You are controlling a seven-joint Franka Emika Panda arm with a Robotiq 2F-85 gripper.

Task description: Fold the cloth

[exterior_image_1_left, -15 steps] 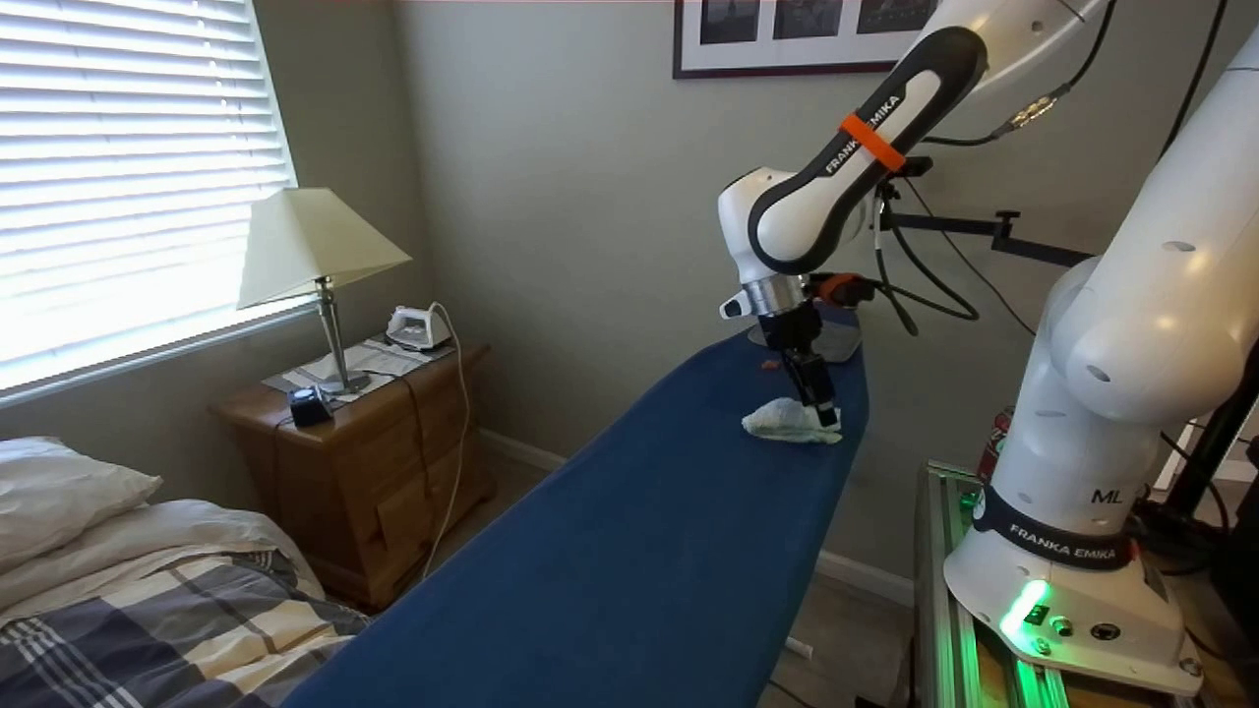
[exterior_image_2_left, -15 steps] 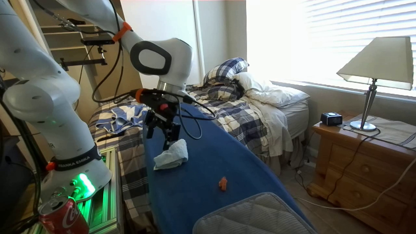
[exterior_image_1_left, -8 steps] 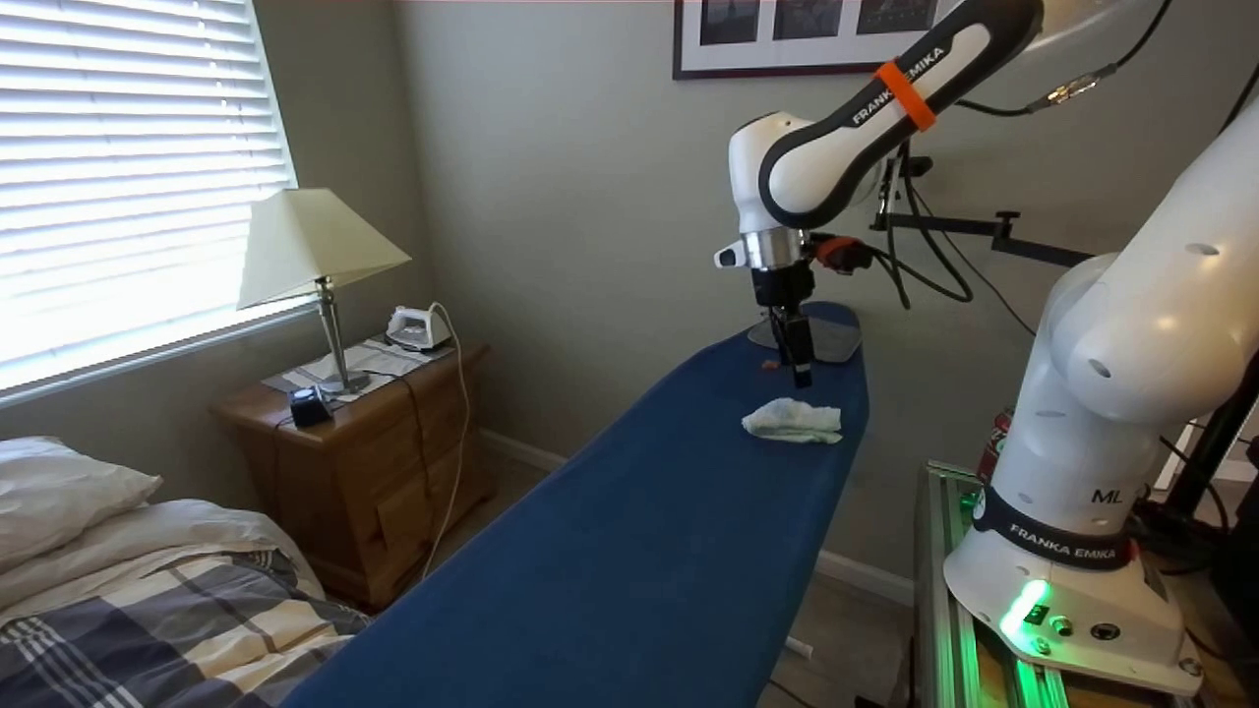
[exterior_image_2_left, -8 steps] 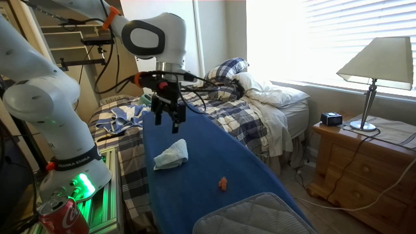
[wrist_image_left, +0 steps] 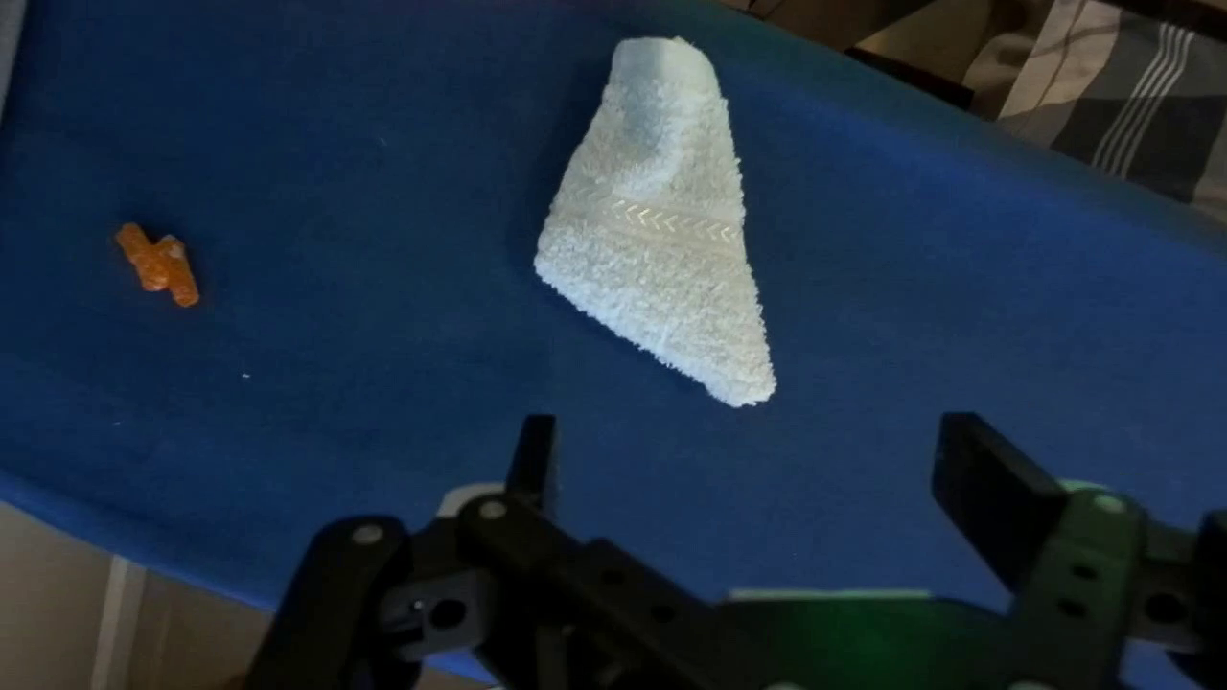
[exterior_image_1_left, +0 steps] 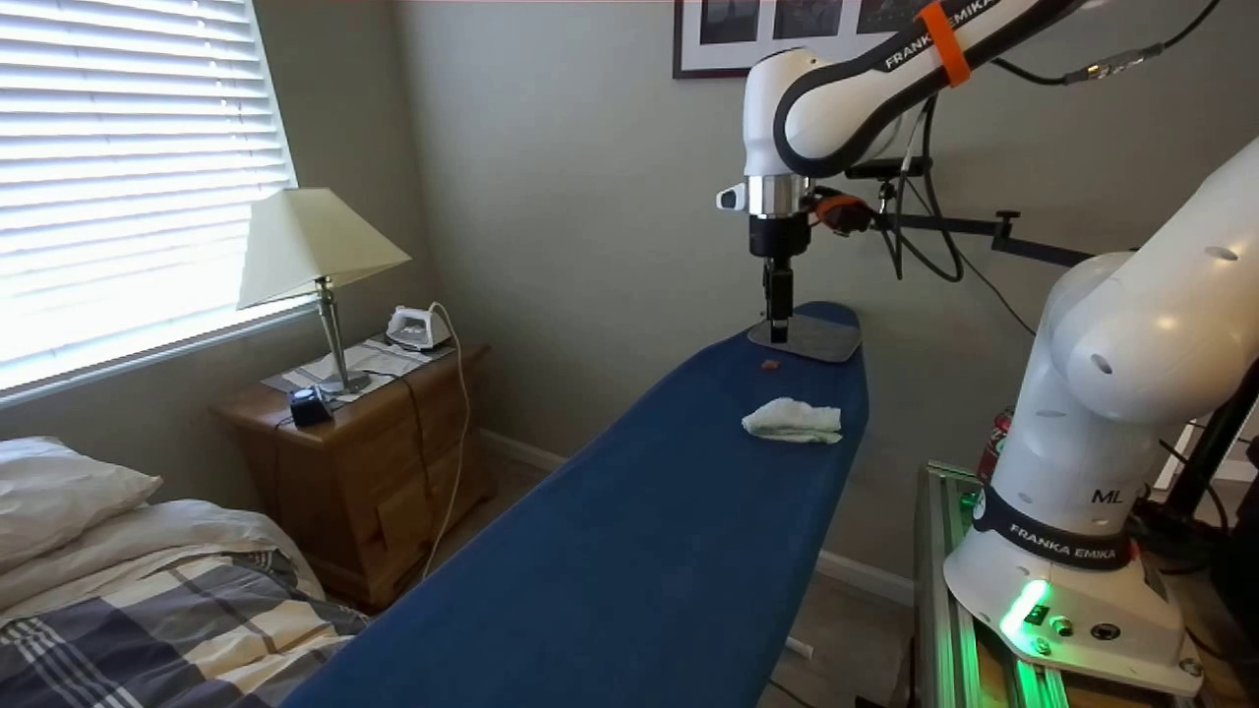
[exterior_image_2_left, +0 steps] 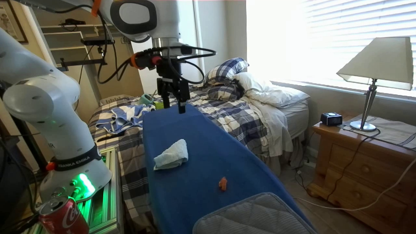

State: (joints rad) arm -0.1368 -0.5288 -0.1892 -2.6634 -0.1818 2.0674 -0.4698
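The white cloth [exterior_image_1_left: 792, 421] lies on the blue ironing board [exterior_image_2_left: 195, 198] in both exterior views [exterior_image_2_left: 172, 155]. It is bunched into a compact, layered, folded shape. In the wrist view the cloth [wrist_image_left: 661, 220] looks like a tapering wedge with a woven stripe across it and a pointed corner toward the jaws. My gripper [exterior_image_2_left: 174, 109] is raised well above the board and apart from the cloth. In the wrist view the gripper [wrist_image_left: 748, 431] has its fingers wide apart with only blue board between them. Its jaws also show in an exterior view [exterior_image_1_left: 779, 332].
A small orange object [exterior_image_2_left: 223, 184] and a grey quilted pad [exterior_image_2_left: 253, 217] lie on the board near the cloth. A red can [exterior_image_2_left: 63, 216] stands by the robot base. A bed, a nightstand [exterior_image_1_left: 344, 462] and a lamp [exterior_image_1_left: 320, 246] are off the board.
My gripper was low at the cloth one second ago. It has risen away from it and straightened to point down, with nothing held. The cloth has stayed in place.
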